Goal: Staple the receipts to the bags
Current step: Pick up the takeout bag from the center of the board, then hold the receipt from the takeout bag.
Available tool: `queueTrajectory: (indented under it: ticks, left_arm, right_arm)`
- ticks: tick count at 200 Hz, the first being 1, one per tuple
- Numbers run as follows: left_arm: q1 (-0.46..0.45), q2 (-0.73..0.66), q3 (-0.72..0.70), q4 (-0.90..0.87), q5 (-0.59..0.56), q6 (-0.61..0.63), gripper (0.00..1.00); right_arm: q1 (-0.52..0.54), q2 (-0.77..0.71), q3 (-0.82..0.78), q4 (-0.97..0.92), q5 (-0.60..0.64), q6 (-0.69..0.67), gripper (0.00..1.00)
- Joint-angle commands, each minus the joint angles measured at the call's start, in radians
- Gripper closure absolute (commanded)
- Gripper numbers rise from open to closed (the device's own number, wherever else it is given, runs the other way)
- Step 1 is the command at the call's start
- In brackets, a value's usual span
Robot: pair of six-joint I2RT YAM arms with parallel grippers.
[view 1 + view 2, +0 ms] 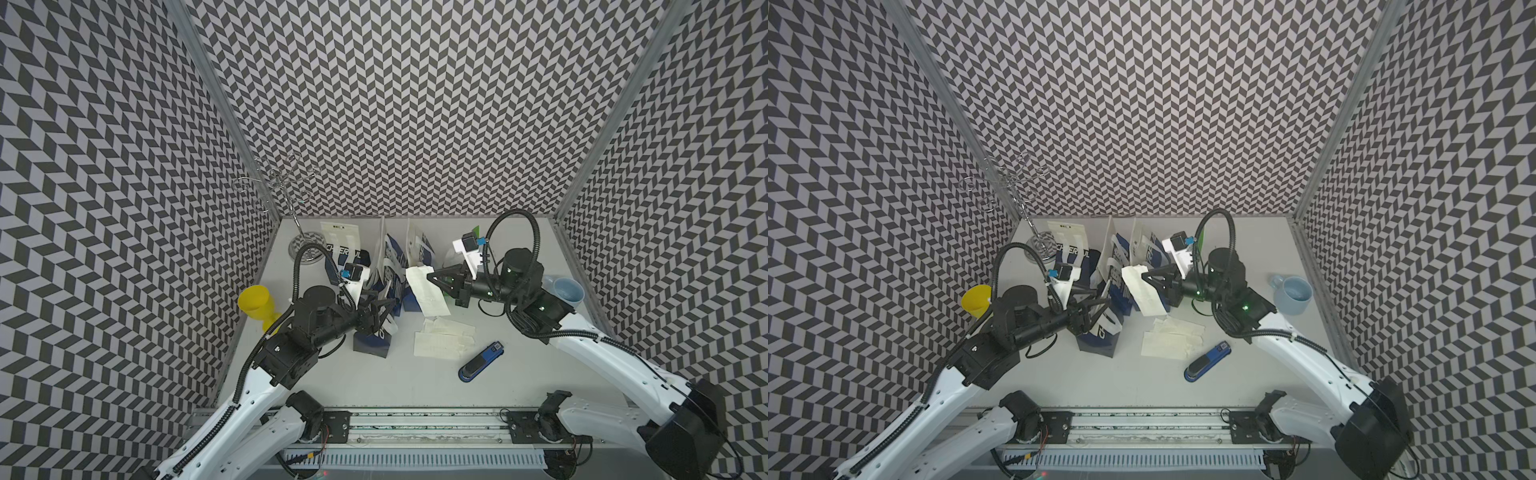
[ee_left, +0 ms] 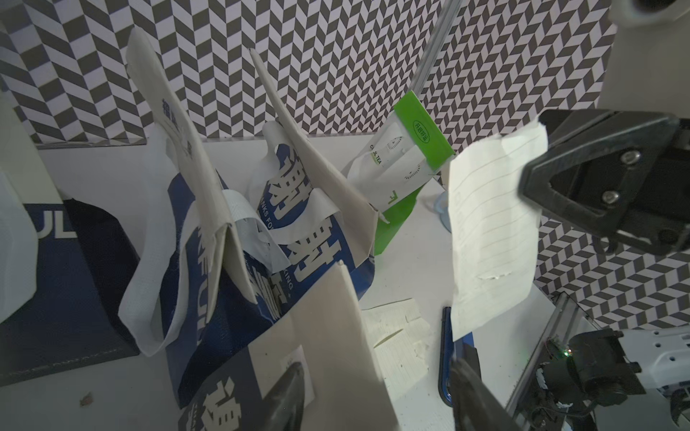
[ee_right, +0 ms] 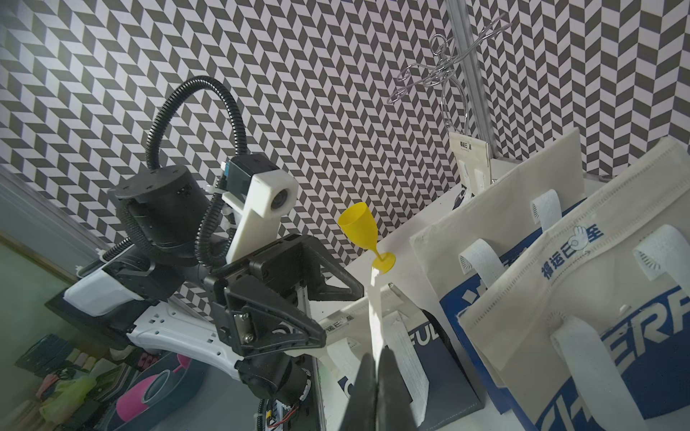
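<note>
Grips a lined receipt (image 1: 426, 293) (image 2: 493, 239) in the right fingers (image 3: 364, 395), clenched on one edge, and holds it hanging in the air above the desk (image 1: 374, 386), clear of the surface and just in front of the standing bags. Has the left fingers (image 2: 287, 399) released and parted, with the cream top edge of the nearest dark blue bag (image 1: 370, 343) (image 2: 328, 347) between them; cannot tell whether either finger touches it. Shows that bag upright near the middle of the desk, on the left arm's side. Shows a second dark blue bag (image 1: 390, 266) and a third dark blue bag (image 1: 422, 249) standing side by side behind it, white handles drooping, and a dark blue bag (image 1: 343, 245) standing at the back near the base of a wire stand (image 1: 291, 195). Shows a green bag (image 2: 410, 164) upright at the back on the right arm's side, largely hidden behind the right wrist camera in both top views. Shows the loose receipts (image 1: 442, 343) (image 1: 1173, 343) lying overlapped on the desk between the nearest bag and a blue-black stapler (image 1: 482, 361), which lies just beside them. Shows a yellow goblet (image 1: 257, 305) at the desk's left edge and a light blue mug (image 1: 567, 291) at its right edge
</note>
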Motion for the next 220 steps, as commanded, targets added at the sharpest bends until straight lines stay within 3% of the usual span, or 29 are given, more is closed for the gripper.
queueTrajectory:
  ticks: [1, 44, 93, 100, 117, 137, 184, 220]
  left_arm:
    - [-0.034, -0.017, -0.011, -0.053, -0.059, -0.040, 0.39]
    - [-0.118, -0.039, -0.011, -0.110, -0.120, -0.067, 0.39]
    - [-0.138, 0.022, 0.011, -0.197, -0.288, -0.156, 0.49]
    - [-0.139, 0.031, 0.014, -0.205, -0.301, -0.164, 0.52]
    - [-0.142, 0.046, 0.018, -0.203, -0.314, -0.162, 0.71]
    - [-0.142, 0.051, 0.042, -0.167, -0.308, -0.109, 1.00]
    - [-0.132, 0.120, 0.123, -0.035, -0.013, 0.173, 1.00]
    - [-0.131, 0.298, 0.174, -0.151, -0.017, 0.319, 1.00]
  right_arm:
    - [-0.005, -0.020, -0.015, 0.039, -0.009, 0.003, 1.00]
    - [-0.005, -0.020, -0.039, 0.067, -0.032, 0.011, 1.00]
    - [-0.005, -0.011, -0.044, 0.093, -0.068, 0.019, 1.00]
    - [-0.004, -0.012, -0.045, 0.094, -0.070, 0.018, 1.00]
    - [-0.004, -0.014, -0.048, 0.093, -0.092, 0.010, 1.00]
    - [-0.003, -0.018, -0.063, 0.114, -0.134, 0.016, 1.00]
    - [-0.002, -0.049, -0.125, 0.195, -0.211, 0.019, 1.00]
    - [0.014, -0.008, -0.140, 0.229, -0.205, 0.022, 1.00]
